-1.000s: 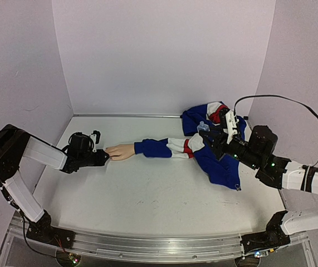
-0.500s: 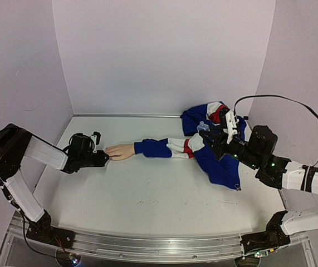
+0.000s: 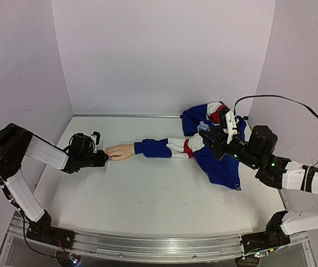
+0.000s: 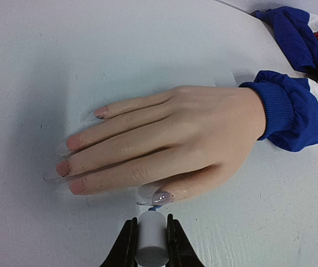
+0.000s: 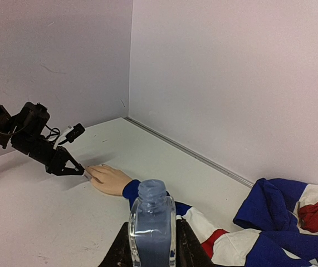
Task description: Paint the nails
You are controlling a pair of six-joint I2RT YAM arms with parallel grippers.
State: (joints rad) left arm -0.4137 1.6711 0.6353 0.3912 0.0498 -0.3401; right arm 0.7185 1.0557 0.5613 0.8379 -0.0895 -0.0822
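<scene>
Nails (image 4: 76, 186) remain mid-coat: the left hand (image 4: 151, 231), clenched on the brush (image 4: 151, 245), has hardly shifted from the thumbnail (image 4: 162, 197) of the mannequin hand (image 4: 186, 133).

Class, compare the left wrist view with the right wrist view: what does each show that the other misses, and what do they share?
Left wrist only: the nails close up, the thumbnail glossy and greyish, and the left gripper shut on a white brush handle tipped at it. Right wrist only: the right gripper shut on a capless clear bottle. Both: the mannequin hand, its blue cuff and the table.
</scene>
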